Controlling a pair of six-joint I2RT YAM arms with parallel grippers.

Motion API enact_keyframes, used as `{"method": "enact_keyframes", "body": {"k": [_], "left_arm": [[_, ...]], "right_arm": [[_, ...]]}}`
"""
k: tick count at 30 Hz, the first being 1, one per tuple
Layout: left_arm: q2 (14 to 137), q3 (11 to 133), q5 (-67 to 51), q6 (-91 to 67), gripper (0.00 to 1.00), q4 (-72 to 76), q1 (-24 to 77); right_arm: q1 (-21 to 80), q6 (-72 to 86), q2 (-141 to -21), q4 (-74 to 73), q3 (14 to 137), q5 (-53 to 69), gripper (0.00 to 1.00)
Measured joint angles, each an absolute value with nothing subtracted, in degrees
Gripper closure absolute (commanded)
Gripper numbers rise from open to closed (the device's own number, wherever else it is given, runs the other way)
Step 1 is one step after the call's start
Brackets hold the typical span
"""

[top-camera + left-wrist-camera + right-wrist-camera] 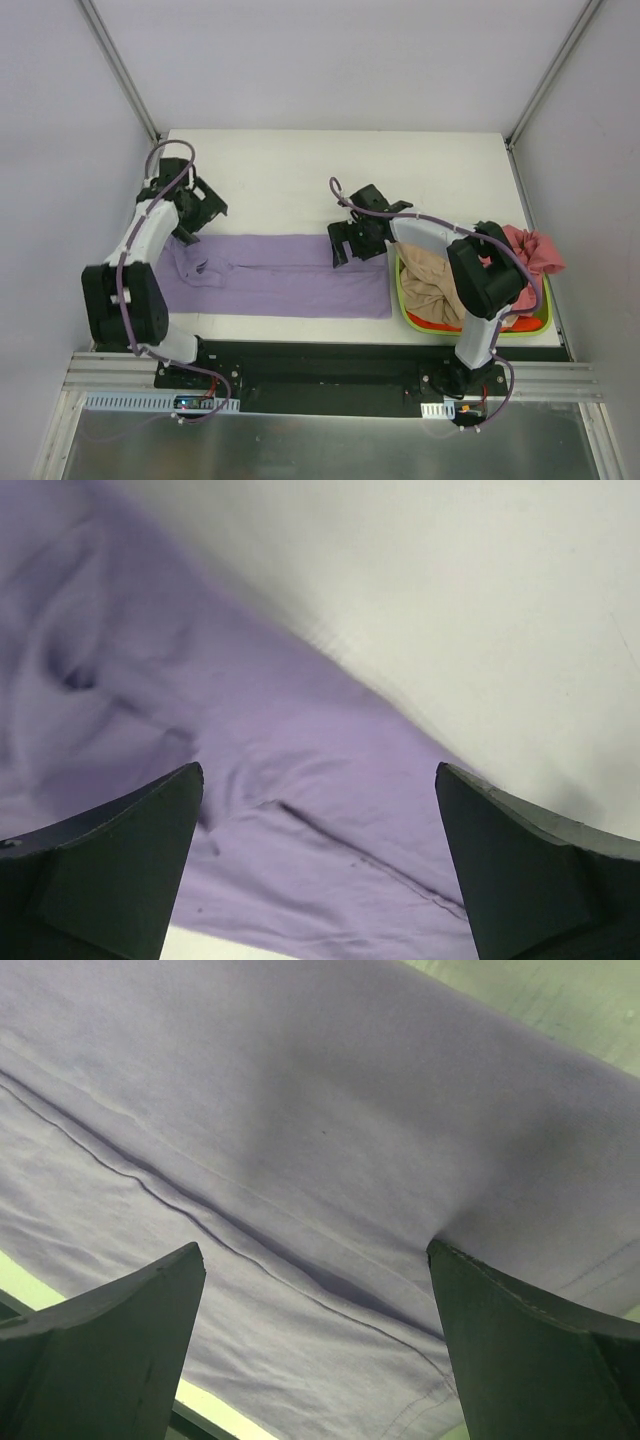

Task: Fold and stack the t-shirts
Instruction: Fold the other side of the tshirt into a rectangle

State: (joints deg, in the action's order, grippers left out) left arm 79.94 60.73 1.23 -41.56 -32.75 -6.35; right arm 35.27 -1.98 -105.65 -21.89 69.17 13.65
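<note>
The white surface (330, 160) is seen to occupy most of the top view, enclosed by pale walls on three sides.

The lavender t-shirt (280, 285) is found laid flat on the surface as a long band running left to right across the near half. Its left end is wrinkled and bunched below the left arm. Its right end stops just beside the basket. A stitched seam is observed running across the cloth in the right wrist view.

The lime-green basket (402, 300) is located at the near right corner of the surface, partly hidden by the right arm. A tan t-shirt (428, 282) is heaped inside it. A pinkish-red t-shirt (535, 250) is draped over its far right rim. No folded stack is recorded on the surface.

The left hand (192, 222) is positioned over the far edge of the lavender t-shirt's left end. Its fingers (110, 870) are spread wide, and nothing is held between them. Only purple cloth and bare white surface are seen in the gap.

The right hand (350, 240) is positioned over the far edge of the lavender t-shirt near its right end, just left of the basket. Its fingers (100, 1350) are likewise spread wide with nothing gripped, and the cloth fills the view beyond them. The left hand is clear of the cloth; whether the right hand is touching it cannot be told.
</note>
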Motion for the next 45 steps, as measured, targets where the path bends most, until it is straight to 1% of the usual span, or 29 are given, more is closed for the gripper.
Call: {"method": "enact_keyframes", "body": {"k": [3, 6, 9, 17, 23, 32, 34, 38, 41, 45], "left_arm": [[89.56, 66.92, -1.58, -39.05, 0.01, -30.39, -3.27], [95.48, 69.19, -3.05, -37.41, 0.01, -29.69, -2.66], [99.11, 69.06, -3.60, -36.45, 0.01, -30.00, -2.68], [104.07, 67.83, -2.35, -33.87, 0.01, -30.70, -2.68], [109.25, 74.61, -2.37, -33.36, 0.01, -34.22, -2.68], [119.20, 90.26, -4.34, -31.86, 0.01, -36.71, -2.61], [120.31, 92.44, -4.21, -31.05, 0.01, -36.40, -2.59], [120.31, 92.38, -2.87, -30.13, 0.01, -36.69, -2.74], [118.61, 89.52, -1.83, -29.95, 0.01, -36.49, -3.42], [112.73, 81.91, 0.89, -30.02, 0.01, -37.80, -5.91]], "right_arm": [[35.09, -2.07, -105.16, -22.74, 69.19, 12.82, 0.04], [34.87, -2.02, -104.95, -23.09, 69.19, 12.45, 0.04], [34.72, -1.91, -104.95, -23.18, 69.19, 12.47, 0.04], [34.41, -0.58, -107.28, -23.29, 71.40, 12.32, 0.04], [32.21, 1.52, -108.73, -23.35, 73.30, 12.69, 0.04], [27.59, 2.50, -113.56, -23.31, 80.03, 12.91, 0.04], [26.83, 2.50, -114.13, -23.33, 80.88, 12.86, 0.04], [25.96, 2.55, -114.26, -23.40, 81.06, 12.67, 0.04], [25.89, 2.55, -114.26, -23.38, 81.03, 12.62, 0.04], [25.89, 2.68, -114.26, -23.29, 80.93, 12.45, 0.04]]}}
